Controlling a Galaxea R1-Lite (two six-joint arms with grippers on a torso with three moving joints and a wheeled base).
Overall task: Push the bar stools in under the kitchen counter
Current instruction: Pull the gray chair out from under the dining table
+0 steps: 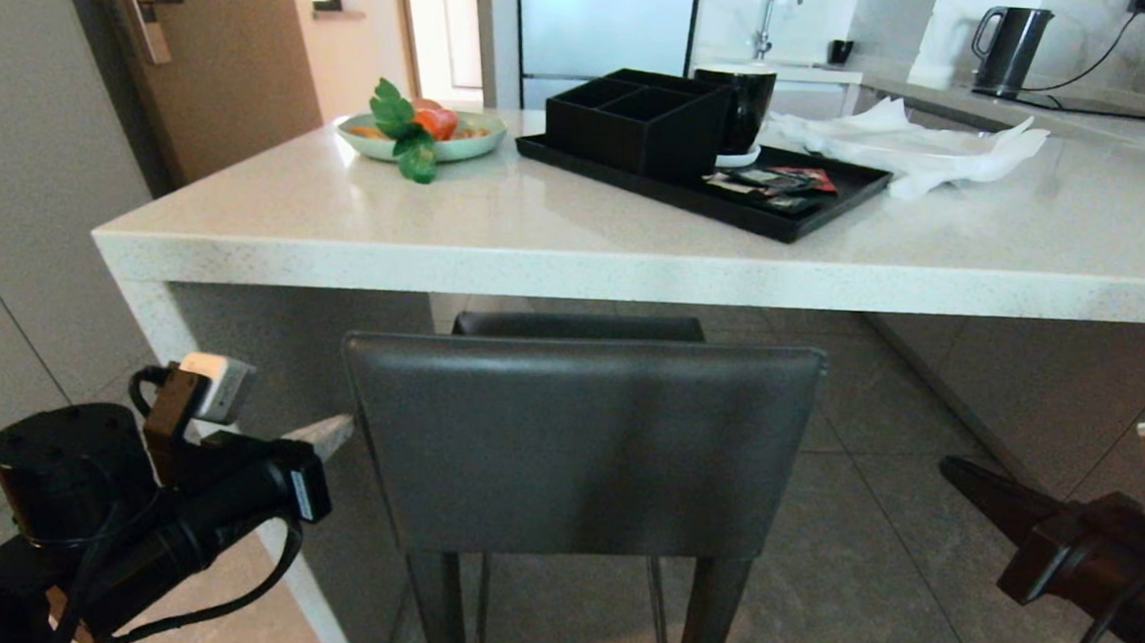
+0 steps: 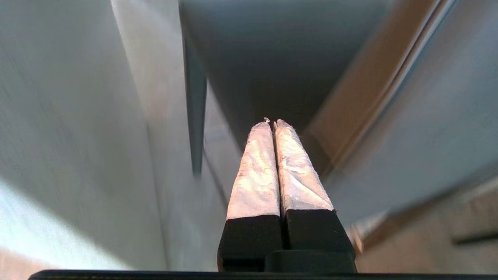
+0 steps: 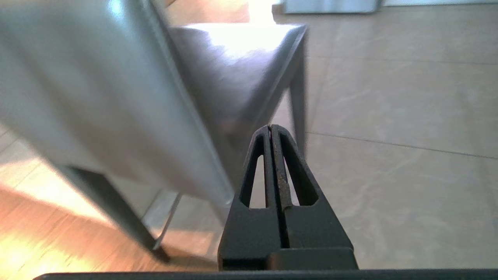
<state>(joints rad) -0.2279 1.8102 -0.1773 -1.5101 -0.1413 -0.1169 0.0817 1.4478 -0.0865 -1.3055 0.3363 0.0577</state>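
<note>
The grey leather bar stool with a rectangular low back (image 1: pixel 580 441) stands lower centre of the head view, back toward us, seat pointing in under the thick white speckled worktop (image 1: pixel 636 266). A black tray (image 1: pixel 788 215) and fruit plate (image 1: pixel 384 146) sit above. The left gripper (image 2: pixel 272 123) at lower left and right gripper (image 3: pixel 270 127) at lower right flank the stool, both pressed closed, empty.

L arm low at left, hand (image 2: pixel 273 123) fingers pressed together, R arm low at right, hand (image 3: pixel 270 127) fingers together

Matt grey leather stool (image 1: pixel 580 441), glossy counter (image 1: pixel 636 256)
</note>
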